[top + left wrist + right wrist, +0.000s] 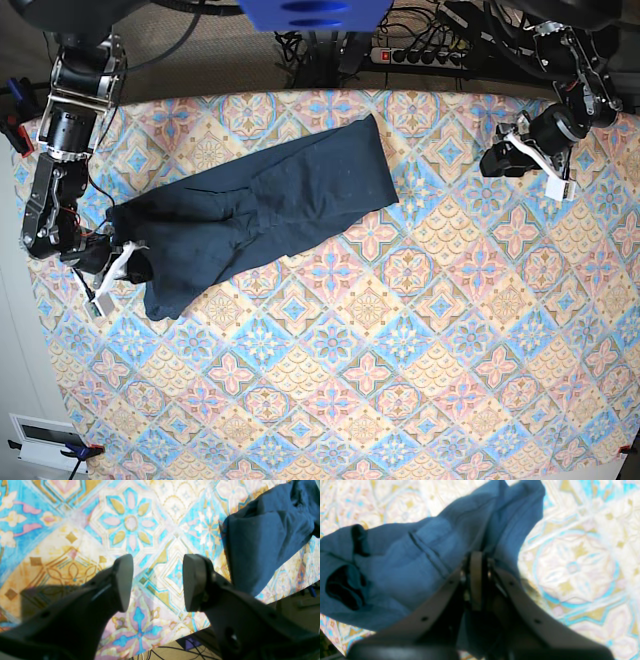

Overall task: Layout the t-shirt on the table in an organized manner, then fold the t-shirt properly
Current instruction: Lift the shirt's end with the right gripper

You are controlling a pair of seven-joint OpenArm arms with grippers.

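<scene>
Pinched shut, the right gripper [476, 580] is clamped on the t-shirt [255, 215], which lies crumpled across the patterned table's [400, 380] far-left part; the left gripper [157, 582] hangs spread open nearby, above the bare table.

Navy t-shirt [255, 215], blue-pink-cream tiled table [400, 360]

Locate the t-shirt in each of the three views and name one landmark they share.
Left wrist: the t-shirt fills the upper right corner.
Right wrist: it spreads across left and centre, with the right gripper shut on it.
Base: upper left of centre.
Shared landmark: the tile-pattern table.
</scene>
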